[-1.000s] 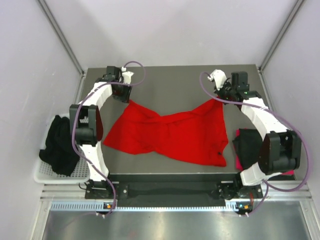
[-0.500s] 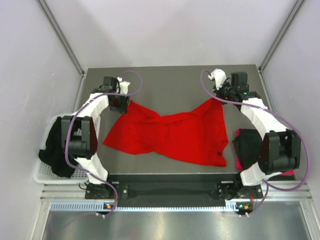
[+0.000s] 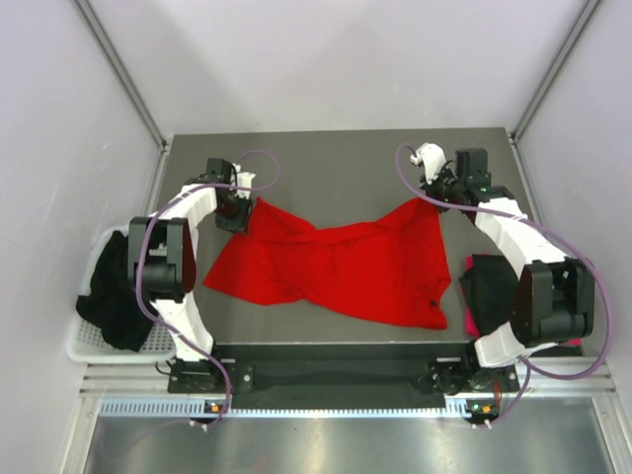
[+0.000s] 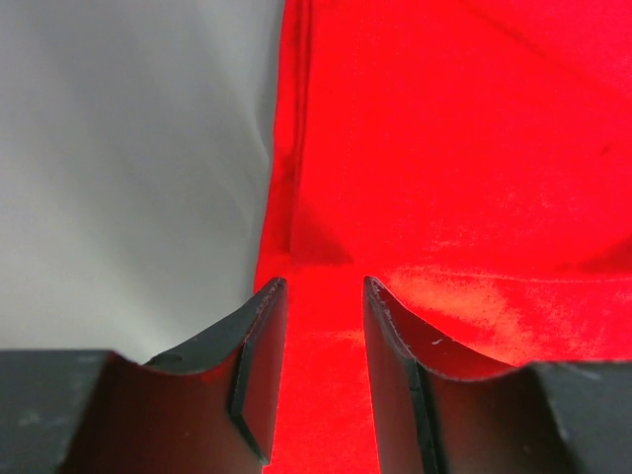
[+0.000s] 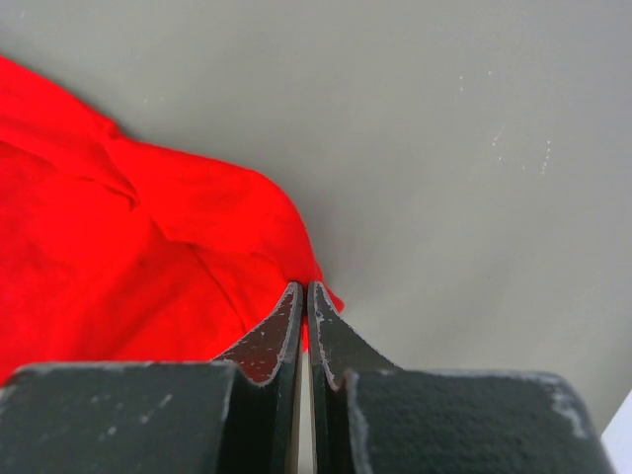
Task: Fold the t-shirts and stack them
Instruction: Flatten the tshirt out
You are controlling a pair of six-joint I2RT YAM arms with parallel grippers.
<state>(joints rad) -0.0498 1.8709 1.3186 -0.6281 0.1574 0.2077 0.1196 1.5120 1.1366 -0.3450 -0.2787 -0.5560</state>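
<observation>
A bright red t-shirt (image 3: 336, 262) lies spread and wrinkled across the middle of the table. My left gripper (image 3: 240, 211) is at its far left corner. In the left wrist view its jaws (image 4: 318, 284) stand open, with red cloth (image 4: 444, 148) under and between them. My right gripper (image 3: 427, 196) holds the far right corner. In the right wrist view it (image 5: 305, 286) is shut on the red cloth (image 5: 118, 257). A black t-shirt (image 3: 489, 284) lies on a pinkish-red one (image 3: 471, 324) at the right edge, partly behind my right arm.
A white mesh basket (image 3: 87, 346) stands off the table's left side, with black cloth (image 3: 111, 294) heaped in it. Grey table surface (image 3: 336, 168) shows beyond the shirt. Walls close in on the left, right and back.
My left gripper has moved nearer and slightly left, down onto the shirt's far left corner. The right gripper and the shirt corner it holds have moved slightly nearer.
</observation>
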